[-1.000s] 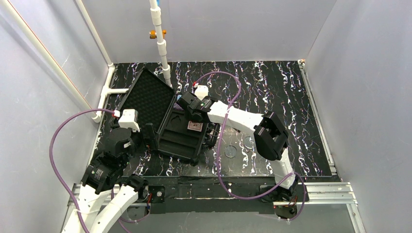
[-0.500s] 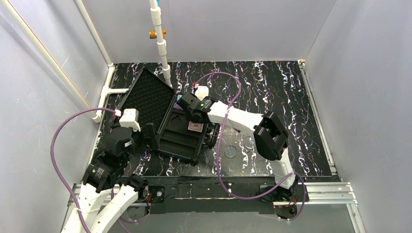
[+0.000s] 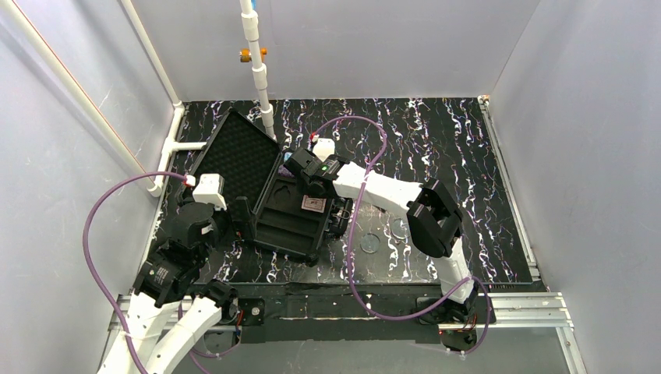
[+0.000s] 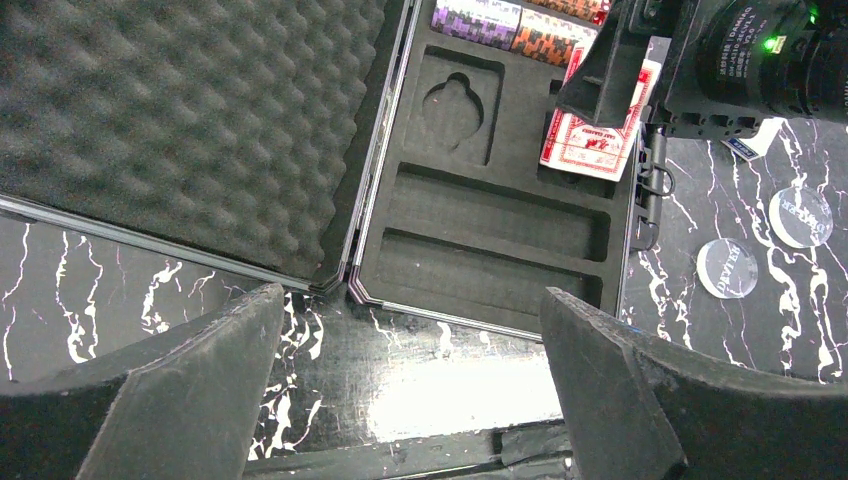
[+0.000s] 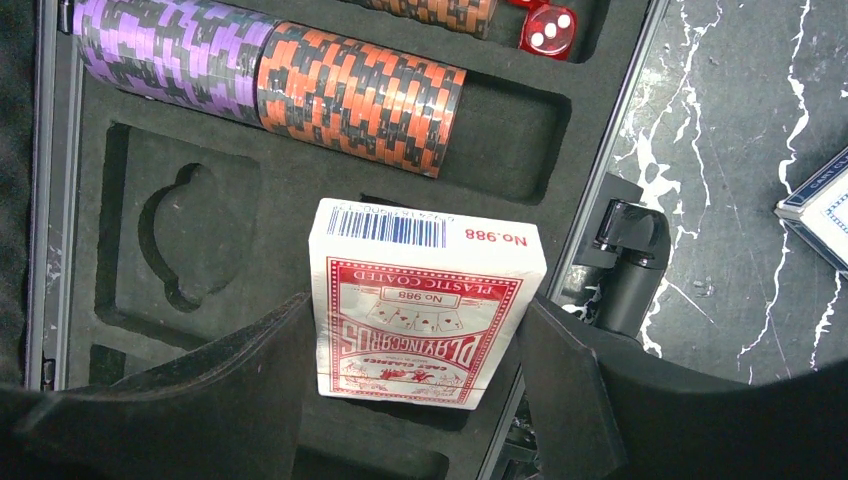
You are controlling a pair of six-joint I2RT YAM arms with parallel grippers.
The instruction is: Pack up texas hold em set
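The black case [image 3: 273, 227] lies open at the left, its foam-lined lid [image 3: 238, 160] laid back. In the moulded tray [image 5: 250, 215] lie a purple chip stack [image 5: 170, 50], an orange-brown chip stack [image 5: 360, 95] and a red die [image 5: 548, 28]. My right gripper [image 5: 415, 320] is over the tray, its fingers against both long sides of a red card deck [image 5: 425, 300], which tilts over a slot; the deck also shows from above [image 3: 313, 204]. My left gripper [image 4: 410, 295] is open and empty above the table by the case's near corner. Two clear round discs [image 4: 727, 268] lie right of the case.
A blue card deck [image 5: 815, 215] lies on the marbled table right of the case handle [image 5: 628, 260]. A white pipe [image 3: 261, 78] stands behind the lid. Grey walls close in the left, back and right. The tray's two long slots [image 4: 490, 215] hold nothing.
No clear change; both arms keep almost the same pose and the red deck stays in the same place.
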